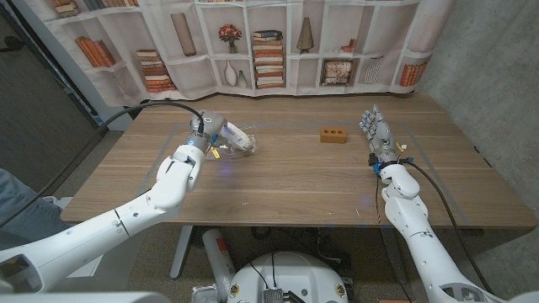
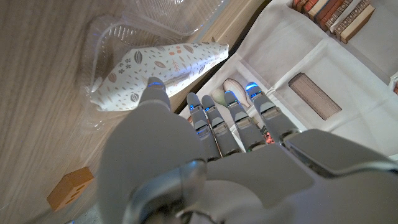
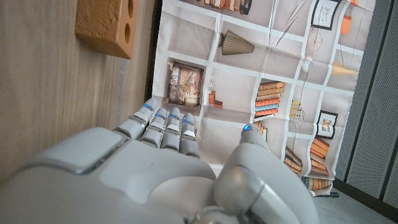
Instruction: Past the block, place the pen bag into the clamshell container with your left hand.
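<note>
The wooden bench (image 1: pixel 286 177) spans the middle of the head view, with a printed bookshelf backdrop (image 1: pixel 253 42) along the top of the frame.

The left robot hand (image 1: pixel 208 135) sits in the upper left of the bench area, directly beside the clamshell container (image 1: pixel 238 140). Its fingers are extended and apart and hold nothing.

The right robot hand (image 1: pixel 376 135) stands in the upper right of the bench area, fingers straight, apart and empty.

In the left wrist view the clear clamshell container (image 2: pixel 124 37) lies open in the upper left of the frame, and the pen bag (image 2: pixel 161 71), white with a leaf pattern, lies inside it.

The block (image 1: pixel 333 135), orange-brown with three holes, rests just right of centre, between the container and the right robot hand.
</note>
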`<control>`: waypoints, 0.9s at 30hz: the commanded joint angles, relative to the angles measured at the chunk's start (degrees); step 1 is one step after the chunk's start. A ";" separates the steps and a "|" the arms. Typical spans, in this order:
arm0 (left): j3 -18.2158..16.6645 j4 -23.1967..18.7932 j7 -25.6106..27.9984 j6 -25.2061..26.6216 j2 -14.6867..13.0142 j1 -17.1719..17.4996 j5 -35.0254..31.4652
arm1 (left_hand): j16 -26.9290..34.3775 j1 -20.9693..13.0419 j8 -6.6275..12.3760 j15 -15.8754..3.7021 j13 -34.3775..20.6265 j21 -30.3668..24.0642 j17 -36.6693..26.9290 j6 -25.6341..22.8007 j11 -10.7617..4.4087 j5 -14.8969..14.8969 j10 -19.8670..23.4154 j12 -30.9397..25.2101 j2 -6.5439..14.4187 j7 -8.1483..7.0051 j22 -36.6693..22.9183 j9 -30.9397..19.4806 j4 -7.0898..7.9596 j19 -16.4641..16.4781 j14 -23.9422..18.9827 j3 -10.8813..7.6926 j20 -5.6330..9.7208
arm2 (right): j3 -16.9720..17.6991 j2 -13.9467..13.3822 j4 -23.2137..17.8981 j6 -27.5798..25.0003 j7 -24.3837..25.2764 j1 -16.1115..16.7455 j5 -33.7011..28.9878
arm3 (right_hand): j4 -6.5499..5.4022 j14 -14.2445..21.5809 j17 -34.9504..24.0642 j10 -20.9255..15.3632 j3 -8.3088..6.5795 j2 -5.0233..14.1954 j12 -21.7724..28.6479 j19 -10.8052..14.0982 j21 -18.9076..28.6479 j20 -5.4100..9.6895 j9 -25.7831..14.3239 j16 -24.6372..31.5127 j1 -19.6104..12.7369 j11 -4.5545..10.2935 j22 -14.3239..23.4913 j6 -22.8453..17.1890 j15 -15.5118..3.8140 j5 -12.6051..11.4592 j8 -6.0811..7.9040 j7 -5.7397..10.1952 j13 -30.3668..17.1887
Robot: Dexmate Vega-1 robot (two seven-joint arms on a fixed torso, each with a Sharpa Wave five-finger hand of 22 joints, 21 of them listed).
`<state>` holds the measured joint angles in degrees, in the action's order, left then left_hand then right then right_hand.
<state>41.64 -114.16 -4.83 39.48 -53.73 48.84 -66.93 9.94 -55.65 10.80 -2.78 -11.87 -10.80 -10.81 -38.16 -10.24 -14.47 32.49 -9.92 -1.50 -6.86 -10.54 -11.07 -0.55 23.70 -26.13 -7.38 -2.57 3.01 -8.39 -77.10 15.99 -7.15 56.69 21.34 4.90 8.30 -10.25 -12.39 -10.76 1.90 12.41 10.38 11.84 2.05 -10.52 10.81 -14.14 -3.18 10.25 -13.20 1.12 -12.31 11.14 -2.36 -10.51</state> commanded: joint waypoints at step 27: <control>-8.72 -5.56 9.18 1.97 -1.19 6.30 15.03 | 0.43 2.60 -0.21 -3.90 0.00 -0.19 -0.22 4.52 2.78 -1.58 -3.69 -0.49 1.20 0.99 -0.16 -0.29 1.88 -2.21 3.58 0.94 -0.57 | -0.48 -0.15 -1.85 -0.18 1.00 1.04 -0.17 | 0.51 0.36 -0.18 -0.48 -0.03 0.76 -0.22 0.55 -0.09 0.93 -0.30 -0.15 -0.16 -0.12 0.34 -0.55 -0.07 -0.06 0.09 0.05 -0.10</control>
<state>35.68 -118.22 0.61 41.23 -54.44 53.35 -57.63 10.18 -53.92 10.80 -2.44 -11.72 -10.80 -10.80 -34.46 -7.81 -15.80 29.41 -10.18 -0.65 -6.03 -10.53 -11.06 0.73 21.92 -22.99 -6.33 -3.48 2.73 -8.54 -78.57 15.82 -6.58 57.54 21.38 5.15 8.30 -10.25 -12.39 -10.51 2.13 12.41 10.38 11.84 2.04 -10.52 10.82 -14.36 -3.18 10.25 -13.20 1.12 -12.31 11.14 -2.36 -10.51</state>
